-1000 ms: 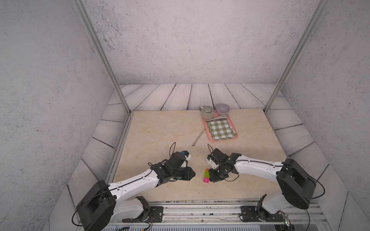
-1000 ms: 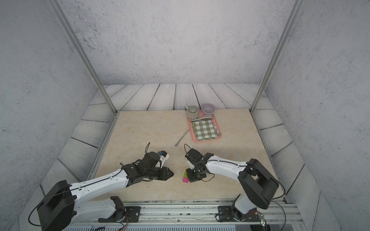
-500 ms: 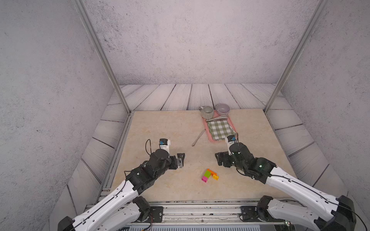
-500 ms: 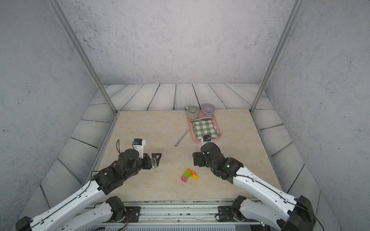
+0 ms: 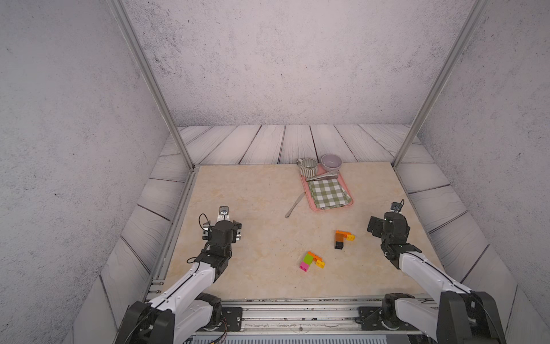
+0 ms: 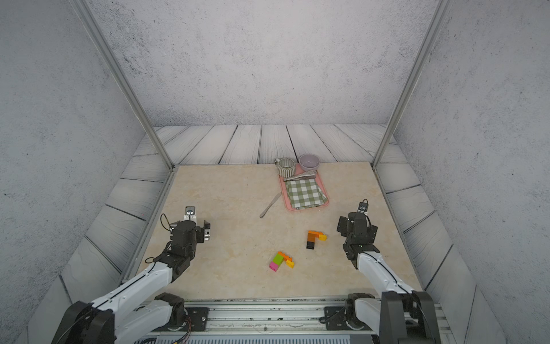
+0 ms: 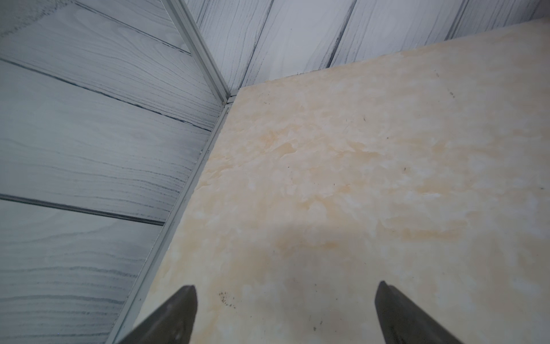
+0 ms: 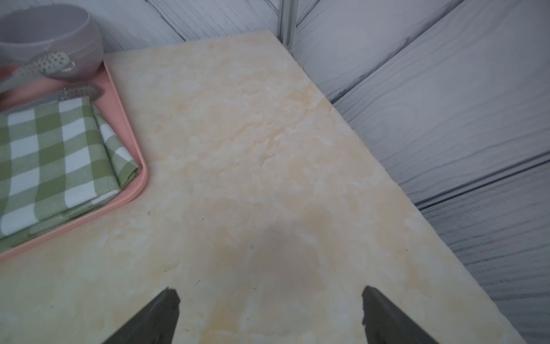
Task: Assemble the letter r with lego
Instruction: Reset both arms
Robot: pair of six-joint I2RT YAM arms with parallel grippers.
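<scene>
Two lego assemblies lie on the beige table in both top views. One joins orange, brown, black and yellow bricks (image 5: 340,238) (image 6: 313,238) into an angled shape. The other, nearer the front, joins lime green, magenta, orange and yellow bricks (image 5: 310,260) (image 6: 280,261). My left gripper (image 5: 221,230) (image 7: 285,289) hovers at the table's left edge, open and empty, well away from the lego. Right of the orange-and-black assembly my right gripper (image 5: 387,226) (image 8: 269,291) also stands open and empty. Neither wrist view shows any lego.
A pink tray (image 5: 305,190) at the back right holds a green-checked cloth (image 5: 327,193) and metal tongs (image 5: 323,175). A striped mug (image 5: 308,166) and a lilac bowl (image 5: 331,161) stand behind it. A metal utensil (image 5: 294,205) lies beside the tray. Frame posts stand at the back corners.
Both grippers have opened and drawn away from the lego in the middle, left arm to the left edge, right arm to the right. The orange-and-black assembly has come into view.
</scene>
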